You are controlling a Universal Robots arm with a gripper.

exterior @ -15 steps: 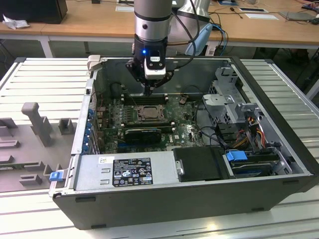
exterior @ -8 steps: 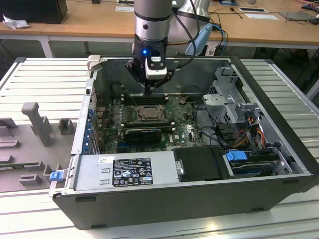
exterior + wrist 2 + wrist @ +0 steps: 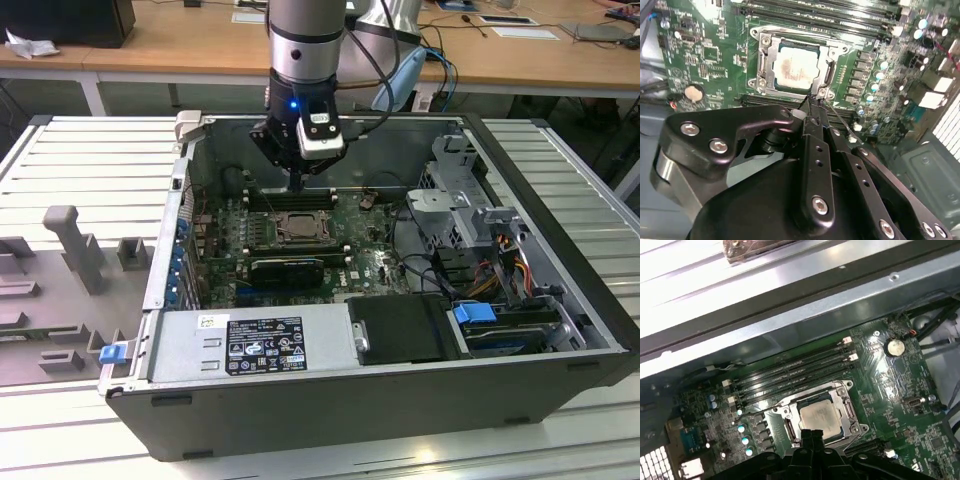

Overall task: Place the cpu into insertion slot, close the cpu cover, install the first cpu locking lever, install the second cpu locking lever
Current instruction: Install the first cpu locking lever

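We're seeing the gripper [image 3: 296, 186] hanging low inside the open pc case [image 3: 400, 400], above the green board [image 3: 710, 55]. Its 2 fingers are sitting pressed together, w/ nothing visibly pinched btw them. In the second wrist view the tip is pointing at the insertion slot [image 3: 757, 33] edge opposite the memory slots [image 3: 815, 15], near 1 corner. The cpu [image 3: 797, 67] is lying flat in the slot's middle, its silvery top showing thru the window of the cpu cover [image 3: 765, 55], which is lying down over it.
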